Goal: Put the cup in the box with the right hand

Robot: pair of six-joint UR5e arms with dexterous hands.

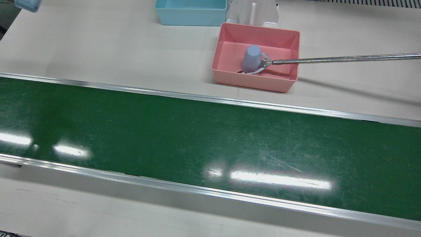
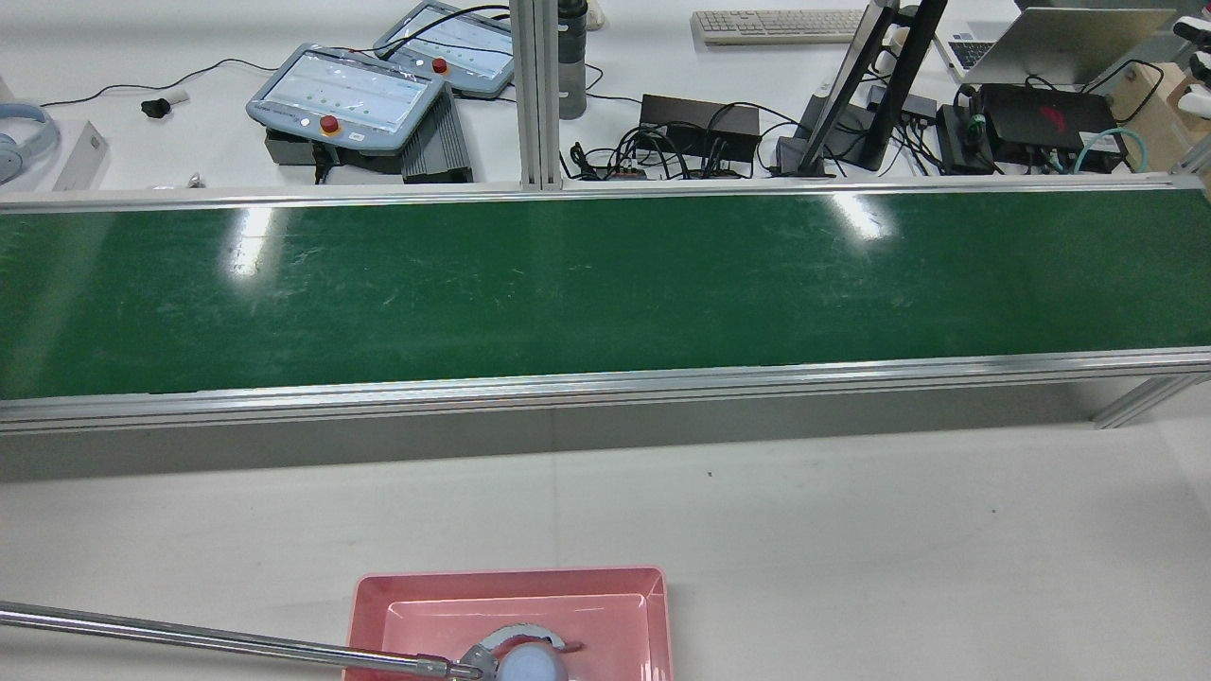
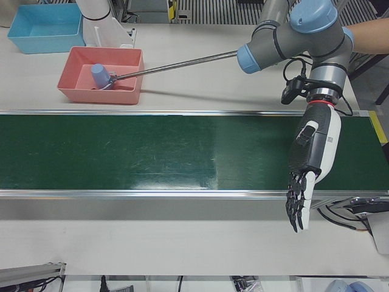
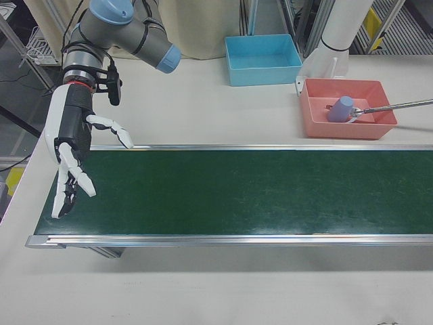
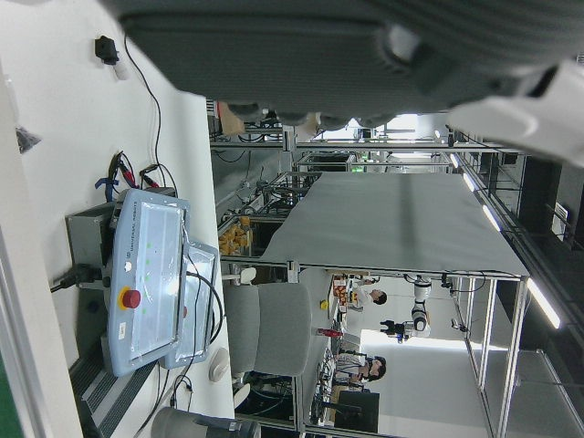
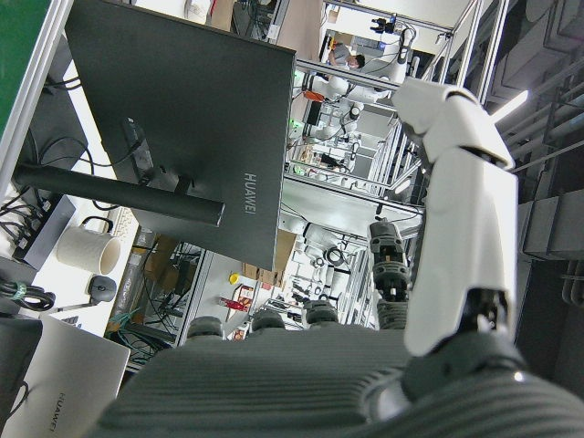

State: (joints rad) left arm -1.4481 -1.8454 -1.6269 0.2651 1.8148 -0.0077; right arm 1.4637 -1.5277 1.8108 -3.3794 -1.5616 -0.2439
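A pale blue cup [image 1: 251, 58] lies tilted inside the pink box [image 1: 253, 82], with the claw of a long metal reach rod [image 1: 345, 59] closed around its rim. The same cup [image 4: 340, 108] and pink box [image 4: 348, 130] sit at the far right of the right-front view. My right hand [image 4: 71, 145] hangs open, fingers spread, over the far end of the green belt [image 4: 223, 189], a long way from the cup. My left hand [image 3: 313, 152] is open too, fingers pointing forward over the other end of the belt. Neither hand holds anything.
A blue box [image 1: 190, 13] stands beside the pink one, with a white arm pedestal [image 1: 253, 13] between them. A person's forearm [image 3: 368, 30] shows at the upper right of the left-front view. Teach pendants [image 2: 350, 95], cables and a monitor stand lie beyond the belt.
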